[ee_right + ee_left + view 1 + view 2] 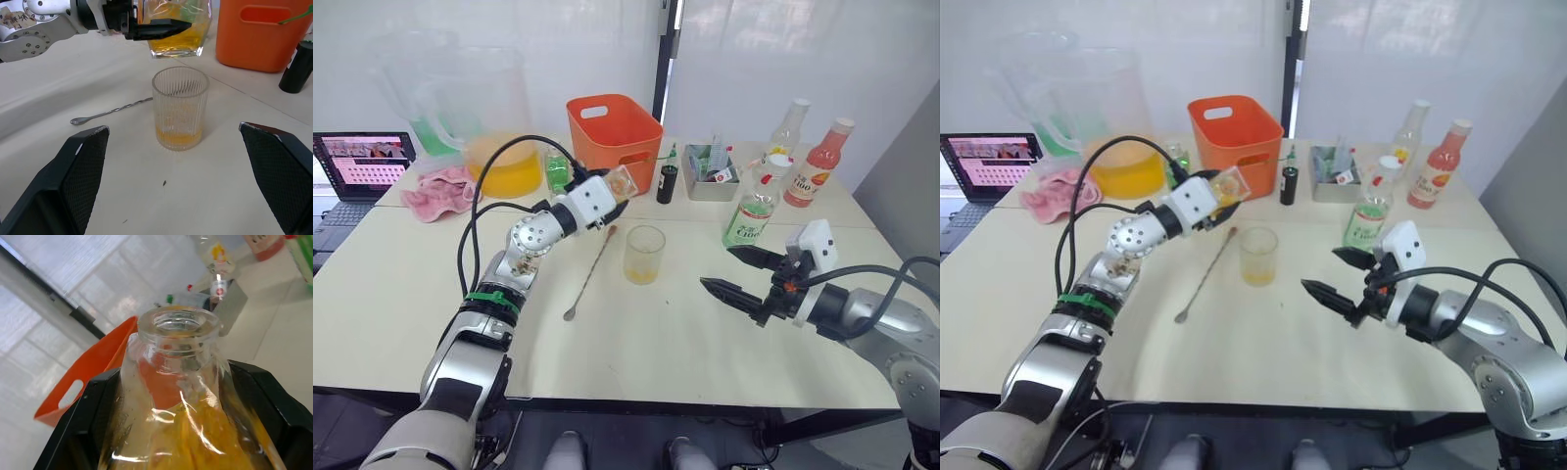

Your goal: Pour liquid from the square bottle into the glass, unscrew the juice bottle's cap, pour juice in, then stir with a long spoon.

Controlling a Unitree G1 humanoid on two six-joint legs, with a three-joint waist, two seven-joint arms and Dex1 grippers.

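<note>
The left gripper [607, 196] held the square bottle [177, 30] just behind the glass [644, 254], which held some yellow liquid. It should set it down upright. The right gripper [736, 274] was wide.

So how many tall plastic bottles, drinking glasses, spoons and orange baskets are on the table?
Tall plastic bottles: 3 (juice bottle, pink bottle, yellow-label bottle)
Glasses: 1 (glass)
Spoons: 1 (long spoon)
Baskets: 1 (orange basket)
Total: 6
</note>
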